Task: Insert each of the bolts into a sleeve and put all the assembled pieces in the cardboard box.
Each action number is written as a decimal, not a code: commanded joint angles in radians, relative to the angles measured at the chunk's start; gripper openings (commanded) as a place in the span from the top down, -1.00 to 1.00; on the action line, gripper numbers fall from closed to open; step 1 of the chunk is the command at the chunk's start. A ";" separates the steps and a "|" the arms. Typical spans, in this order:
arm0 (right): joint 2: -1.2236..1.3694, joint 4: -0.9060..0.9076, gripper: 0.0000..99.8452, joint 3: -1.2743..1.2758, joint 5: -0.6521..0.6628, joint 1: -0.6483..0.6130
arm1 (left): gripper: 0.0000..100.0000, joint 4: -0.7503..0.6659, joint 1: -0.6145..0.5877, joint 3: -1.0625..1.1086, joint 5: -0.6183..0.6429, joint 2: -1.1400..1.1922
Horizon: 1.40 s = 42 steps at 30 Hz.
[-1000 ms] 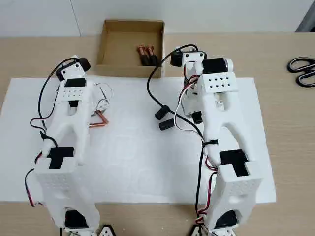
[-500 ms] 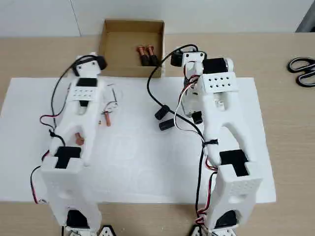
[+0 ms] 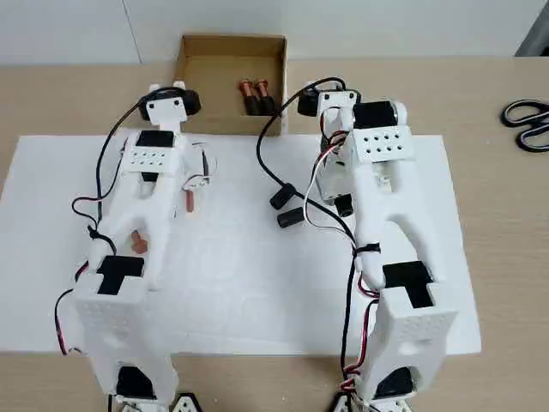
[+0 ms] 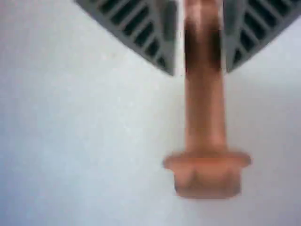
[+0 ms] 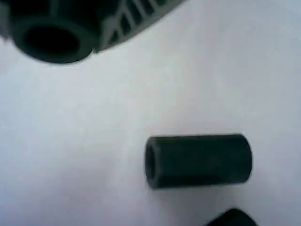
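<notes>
A copper-coloured metal bolt with a flanged hex head [image 4: 205, 136] lies with its shank between the open fingers of the left gripper [image 4: 200, 61], head pointing away from the fingers. A second copper bolt [image 3: 137, 243] lies loose well behind that gripper, beside its arm. A black hollow cylindrical sleeve [image 5: 51, 37] sits at the right gripper [image 3: 341, 196], its bore showing. A second black sleeve [image 3: 283, 196] and a third black sleeve [image 3: 290, 217] lie on their sides just left of that gripper. The open brown cardboard box [image 3: 193, 81] stands beyond both grippers. It holds two assembled pieces [image 3: 255, 96] side by side, copper ends pointing away.
</notes>
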 commanded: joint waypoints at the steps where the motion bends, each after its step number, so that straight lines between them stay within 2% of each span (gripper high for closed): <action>1: -0.068 -0.004 0.97 -0.003 0.000 0.008 | 0.80 0.000 0.003 -0.045 0.003 -0.009; 13: -0.067 -0.004 0.97 -0.003 0.000 0.008 | 0.80 -0.064 -0.044 -0.042 0.006 -0.006; 29: 0.021 -0.005 0.97 -0.005 0.000 0.007 | 0.80 -0.098 -0.038 -0.059 0.006 0.020; 40: 0.021 -0.005 0.97 -0.005 0.000 0.007 | 0.80 -0.006 -0.038 -0.257 0.038 0.183; 42: 0.021 -0.005 0.97 -0.006 0.000 0.007 | 0.86 -0.005 -0.038 -0.271 0.041 0.196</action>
